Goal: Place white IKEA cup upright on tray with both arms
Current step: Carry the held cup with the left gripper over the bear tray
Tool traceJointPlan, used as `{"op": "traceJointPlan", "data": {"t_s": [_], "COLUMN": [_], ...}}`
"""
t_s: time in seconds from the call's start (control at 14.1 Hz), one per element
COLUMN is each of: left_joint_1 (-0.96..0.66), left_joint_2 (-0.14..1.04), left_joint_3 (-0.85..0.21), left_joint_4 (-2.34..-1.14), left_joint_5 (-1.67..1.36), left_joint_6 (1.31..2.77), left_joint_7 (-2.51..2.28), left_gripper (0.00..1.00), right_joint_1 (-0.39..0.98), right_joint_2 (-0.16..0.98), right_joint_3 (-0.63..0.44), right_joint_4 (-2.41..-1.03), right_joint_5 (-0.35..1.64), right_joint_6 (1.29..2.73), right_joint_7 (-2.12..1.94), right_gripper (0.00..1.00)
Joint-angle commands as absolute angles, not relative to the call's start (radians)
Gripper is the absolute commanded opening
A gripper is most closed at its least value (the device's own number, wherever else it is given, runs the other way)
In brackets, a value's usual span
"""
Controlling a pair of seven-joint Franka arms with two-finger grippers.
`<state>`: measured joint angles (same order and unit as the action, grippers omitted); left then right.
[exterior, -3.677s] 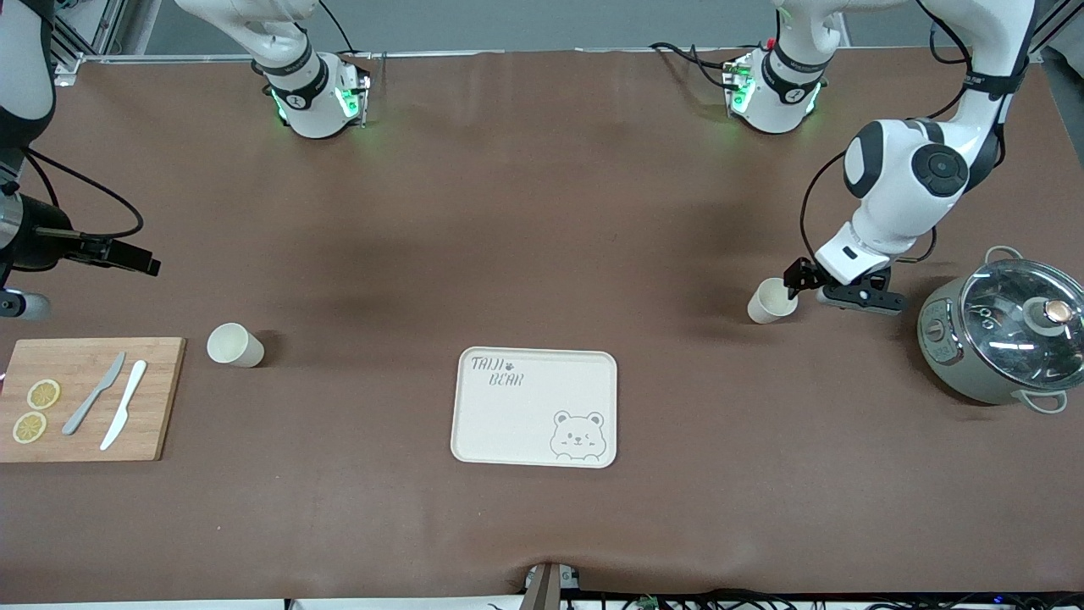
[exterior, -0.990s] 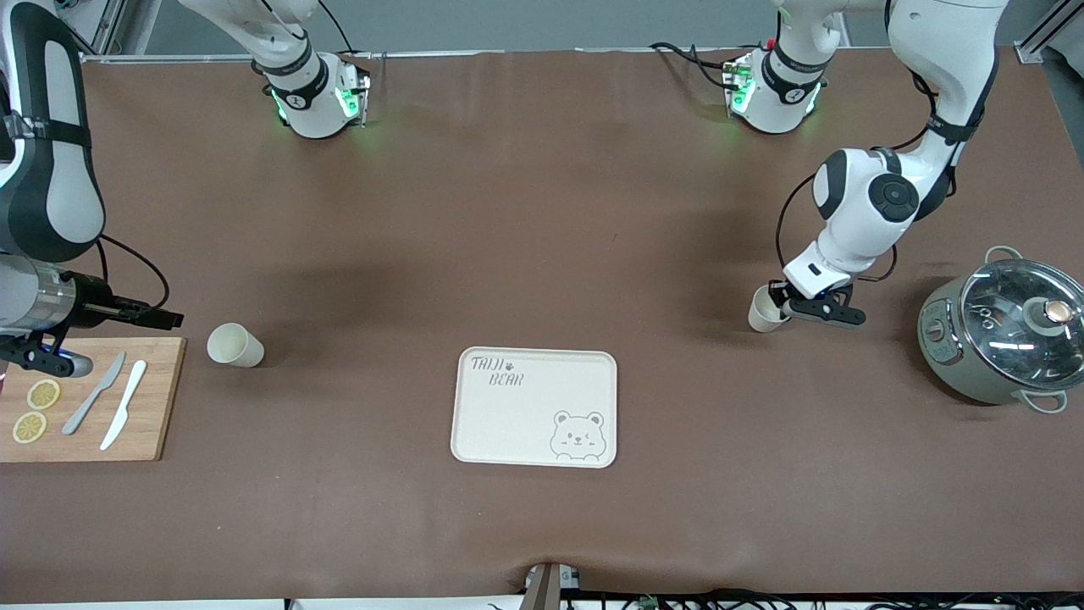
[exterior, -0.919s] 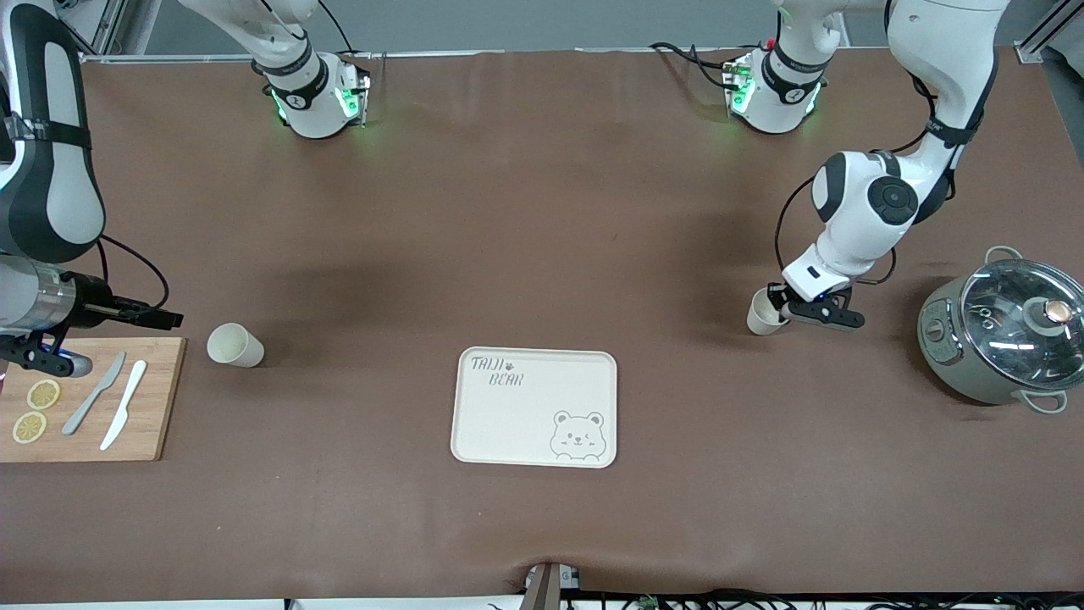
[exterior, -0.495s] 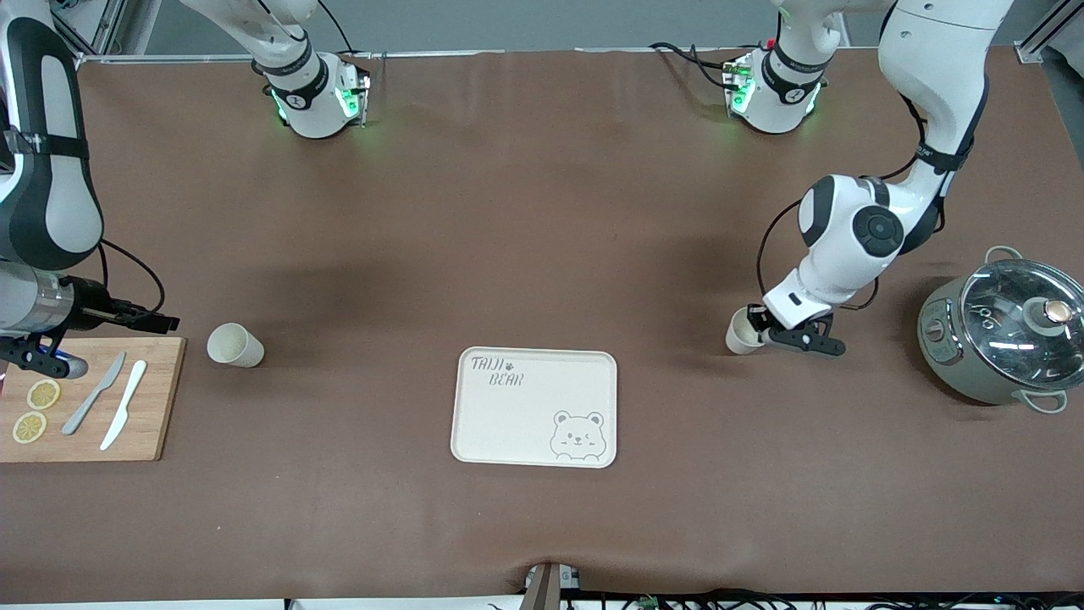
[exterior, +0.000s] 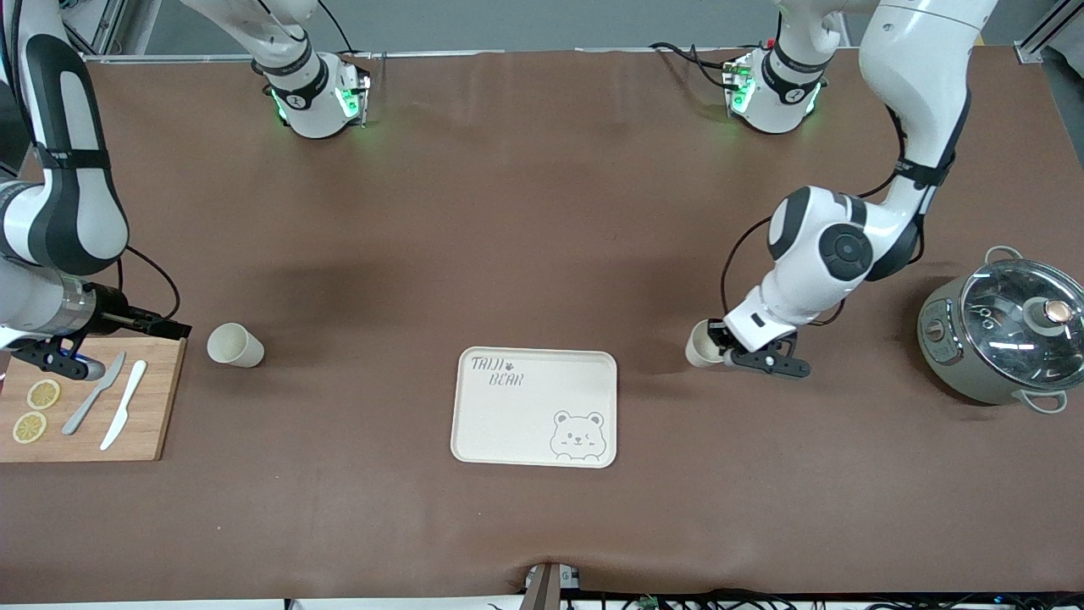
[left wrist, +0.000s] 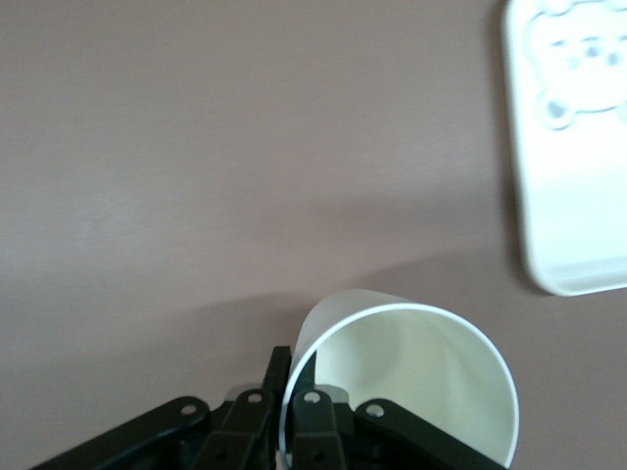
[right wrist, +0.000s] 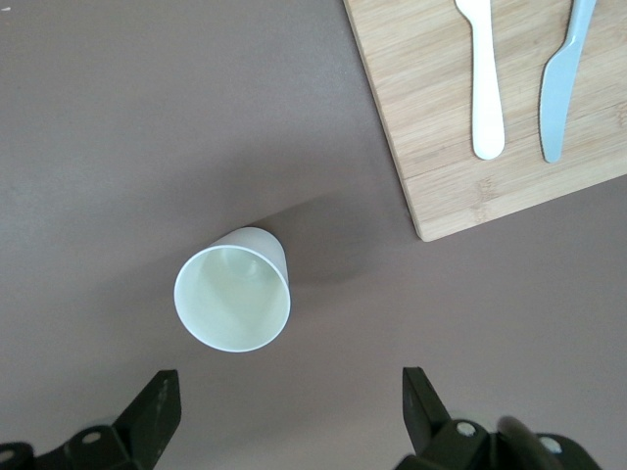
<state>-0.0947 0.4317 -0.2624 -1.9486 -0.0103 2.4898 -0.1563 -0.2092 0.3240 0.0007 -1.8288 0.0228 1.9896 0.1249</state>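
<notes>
The cream bear tray (exterior: 525, 415) lies flat at the table's middle, nearer the front camera. My left gripper (exterior: 716, 346) is shut on the rim wall of a white cup (exterior: 699, 343), one finger inside and one outside. It holds the cup low over the table beside the tray's corner toward the left arm's end. The left wrist view shows this grip (left wrist: 294, 367), the cup's open mouth (left wrist: 411, 382) and the tray's edge (left wrist: 568, 196). A second white cup (exterior: 233, 345) stands toward the right arm's end. My right gripper (exterior: 157, 325) hovers open beside it; the right wrist view (right wrist: 289, 416) shows that cup (right wrist: 233, 299) ahead.
A bamboo cutting board (exterior: 161, 398) with two lemon slices, a grey knife (exterior: 93, 394) and a white knife (exterior: 123, 407) lies at the right arm's end, close to the second cup. A pot with a glass lid (exterior: 1003, 330) stands at the left arm's end.
My left gripper closed on its cup and carried it toward the tray. My right gripper moved closer to the second cup, staying open.
</notes>
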Motion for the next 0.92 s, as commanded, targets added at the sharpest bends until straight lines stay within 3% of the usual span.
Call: {"op": "traceJointPlan", "data": {"t_s": [0.0,0.28,0.85], "left_joint_1": [-0.155,-0.227,-0.346], "left_joint_2": [0.495,0.587,0.715], "left_joint_3": [-0.261,-0.253,-0.210], "left_joint_4": [-1.800,-1.603,-1.381], "left_joint_5": [-0.022,0.000,0.087], "left_joint_6": [2.381,2.249,2.141], "left_joint_7": [-0.233,-0.310,-0.425], "left_gripper": [0.00,0.00,0.00], "right_joint_1": [-0.232,-0.230,-0.255], "right_joint_2": [0.333,0.333,0.365], "right_joint_3": [0.018,0.018,0.018], "right_joint_4": [-1.859,-1.934,-1.994], "right_joint_5": [0.020,0.020,0.021], "right_joint_6": [2.020,2.121,2.237], "right_joint_7": [0.120,0.120,0.121], "right_gripper": [1.00,1.00,1.00]}}
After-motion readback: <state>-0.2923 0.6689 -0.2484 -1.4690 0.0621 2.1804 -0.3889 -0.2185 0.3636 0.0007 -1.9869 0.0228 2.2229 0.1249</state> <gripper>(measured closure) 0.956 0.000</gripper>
